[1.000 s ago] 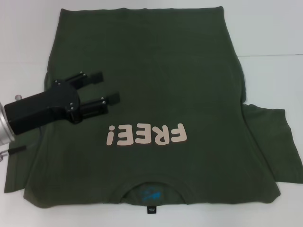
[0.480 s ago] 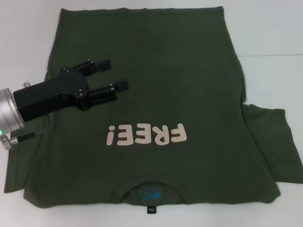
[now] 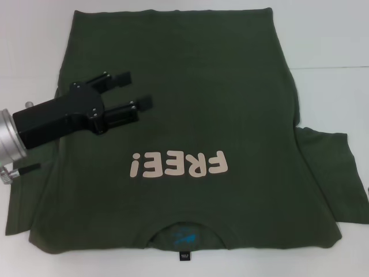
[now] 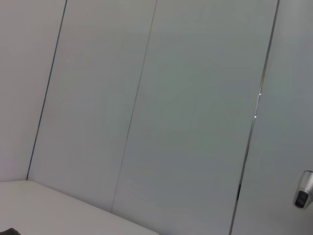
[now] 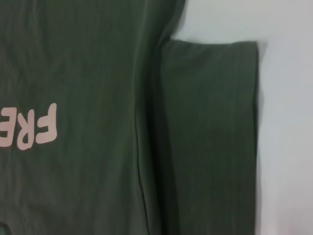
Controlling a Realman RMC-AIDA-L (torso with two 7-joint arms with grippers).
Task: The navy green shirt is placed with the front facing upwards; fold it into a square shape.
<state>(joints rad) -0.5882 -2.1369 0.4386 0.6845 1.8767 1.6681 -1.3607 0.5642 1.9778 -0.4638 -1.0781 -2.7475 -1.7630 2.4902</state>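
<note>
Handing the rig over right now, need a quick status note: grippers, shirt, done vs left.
Left gripper: open, empty, over the shirt's left half, above the "FREE!" lettering in the head view.
Right gripper: not in view; its wrist camera looks down on the right sleeve.
Shirt: flat on the white table, front up, collar toward the robot. The right sleeve lies spread out on the table; the left sleeve sticks out too, partly hidden by the left arm.
Done: no clear fold visible.
Left: fold in the sides, then fold lengthwise into a square.
</note>
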